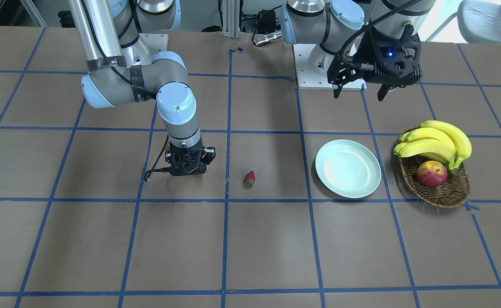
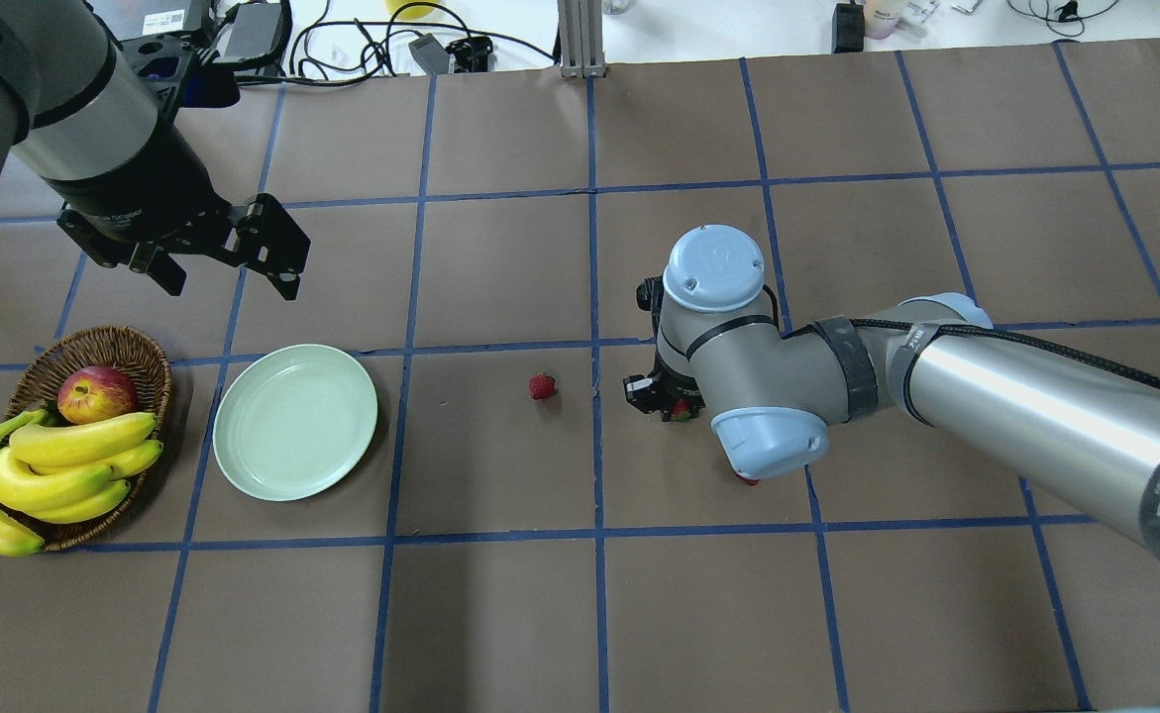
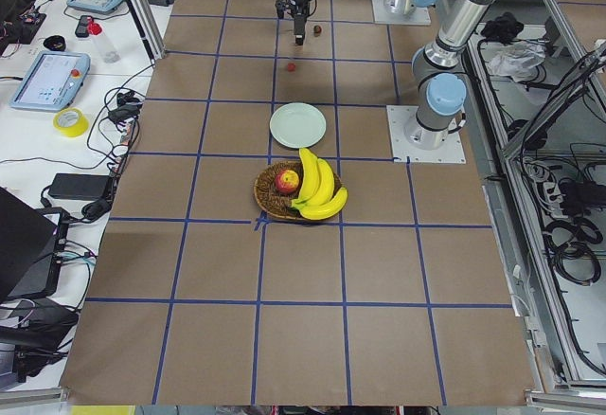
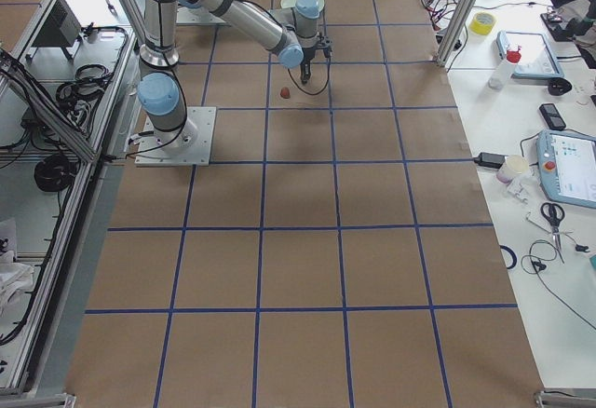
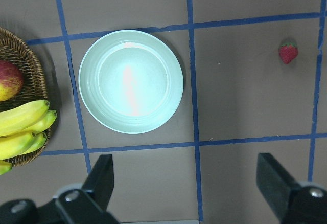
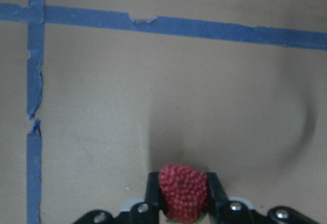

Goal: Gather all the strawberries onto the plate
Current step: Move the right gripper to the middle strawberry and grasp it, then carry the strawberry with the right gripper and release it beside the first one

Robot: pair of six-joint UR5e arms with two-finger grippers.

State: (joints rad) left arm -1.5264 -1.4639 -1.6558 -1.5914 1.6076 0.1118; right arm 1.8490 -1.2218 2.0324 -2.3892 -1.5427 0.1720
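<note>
The 2 fingers (image 6: 153, 193) of the right gripper (image 6: 183, 178) are clamped on the gripped strawberry (image 6: 183, 196), 1 black pad on each side of the red berry. They hang low over the brown table (image 2: 500, 277), and I cannot tell whether the berry touches the surface. To the left of that gripper and apart from it, the middle strawberry (image 2: 541, 386) lies alone on the table, between the gripper and the plate (image 2: 294, 420). The near strawberry (image 4: 286, 92) lies close by the right arm's wrist, nearer the robot and a little to the right. In the overhead view only a red sliver of it shows under the joint cap. The pale green plate sits flat further left, with all 3 berries to the right of it. Just beside the plate on its left, a woven basket (image 2: 139, 349) holds bananas (image 2: 64, 456) and an apple (image 2: 97, 393). The left gripper (image 2: 231, 287) hangs high above the plate's part of the table, its 2 fingers (image 5: 100, 180) spread wide apart with nothing between them.
</note>
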